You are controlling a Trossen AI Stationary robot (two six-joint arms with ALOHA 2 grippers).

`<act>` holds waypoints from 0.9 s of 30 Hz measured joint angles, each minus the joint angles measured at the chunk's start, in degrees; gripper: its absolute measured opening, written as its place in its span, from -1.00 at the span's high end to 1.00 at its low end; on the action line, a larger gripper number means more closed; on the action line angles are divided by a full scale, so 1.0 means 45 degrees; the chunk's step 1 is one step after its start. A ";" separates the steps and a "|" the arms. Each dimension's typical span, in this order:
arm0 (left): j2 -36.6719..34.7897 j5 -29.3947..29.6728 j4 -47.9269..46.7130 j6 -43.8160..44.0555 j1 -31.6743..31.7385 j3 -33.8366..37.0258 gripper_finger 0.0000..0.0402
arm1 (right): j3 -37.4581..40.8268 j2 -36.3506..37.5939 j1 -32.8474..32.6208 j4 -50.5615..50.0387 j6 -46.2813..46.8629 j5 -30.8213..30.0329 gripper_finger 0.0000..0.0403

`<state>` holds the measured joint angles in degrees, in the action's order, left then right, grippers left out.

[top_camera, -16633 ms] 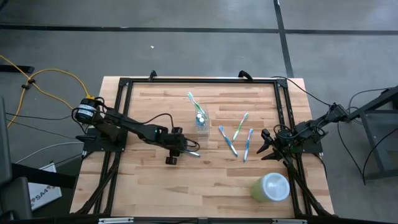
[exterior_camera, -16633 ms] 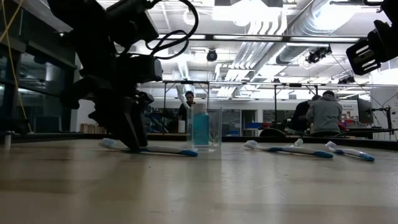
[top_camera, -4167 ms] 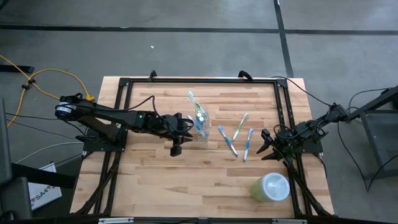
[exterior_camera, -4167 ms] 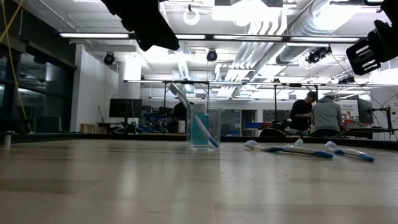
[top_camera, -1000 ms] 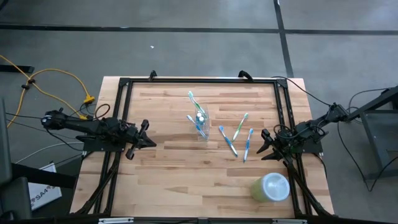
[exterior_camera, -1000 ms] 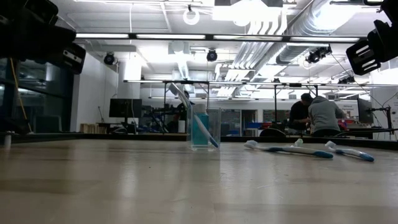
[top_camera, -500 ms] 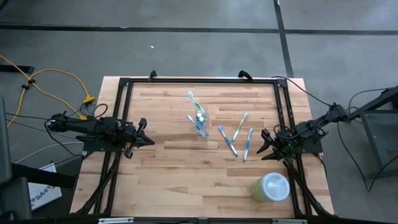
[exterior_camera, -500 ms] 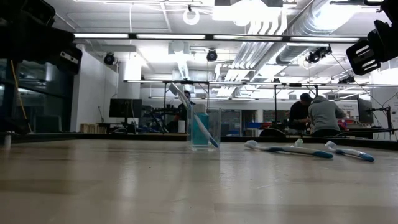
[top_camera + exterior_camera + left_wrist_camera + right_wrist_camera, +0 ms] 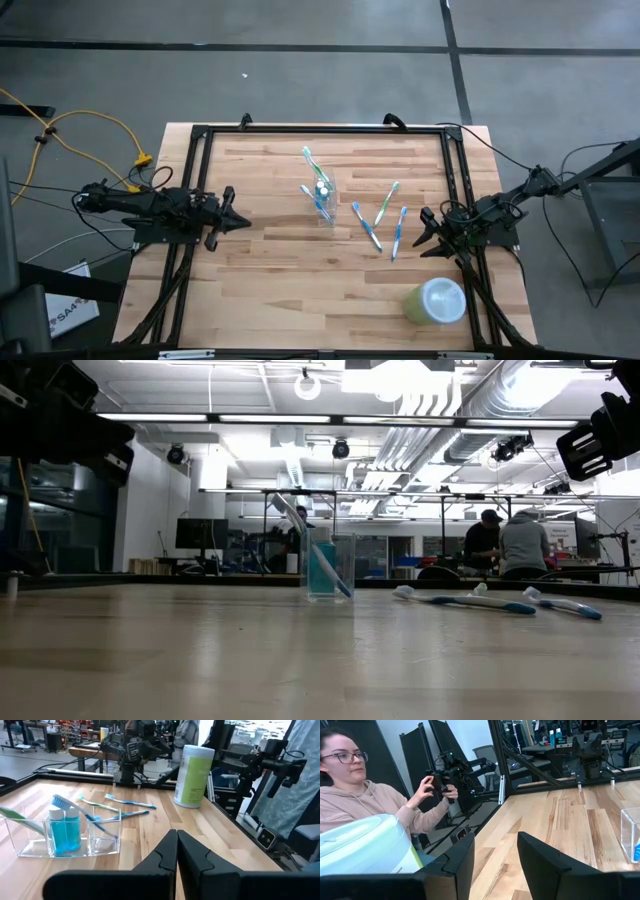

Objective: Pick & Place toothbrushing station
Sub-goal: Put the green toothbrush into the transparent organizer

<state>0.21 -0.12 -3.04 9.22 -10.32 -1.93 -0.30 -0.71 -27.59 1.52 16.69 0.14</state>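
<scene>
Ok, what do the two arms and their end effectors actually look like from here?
Both arms are black, jointed and slim, with black cables looping along them. The left end effector and right end effector each carry two angular, matte black fingers. No markings are legible on them.

No text, label, brand or number can be read with confidence anywhere but on one white box. The white box on the floor beside the table's left corner carries dark printing, partly cut off, that reads "SA4". The pale green container has faint print on its side, unreadable.
</scene>
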 joint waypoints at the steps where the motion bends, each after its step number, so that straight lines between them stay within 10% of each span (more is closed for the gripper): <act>1: 0.0000 0.0000 -0.0005 0.0057 0.0003 0.0000 0.99 | -0.0002 0.0004 0.0000 0.0000 0.0000 0.0000 0.30; 27: 0.0005 0.0069 0.2936 0.0150 0.0003 0.0044 0.99 | -0.0001 0.0005 0.0002 0.0000 0.0000 0.0000 0.30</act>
<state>0.23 0.19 10.17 9.89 -10.31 -1.74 -0.30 -0.69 -27.58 1.52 16.69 0.14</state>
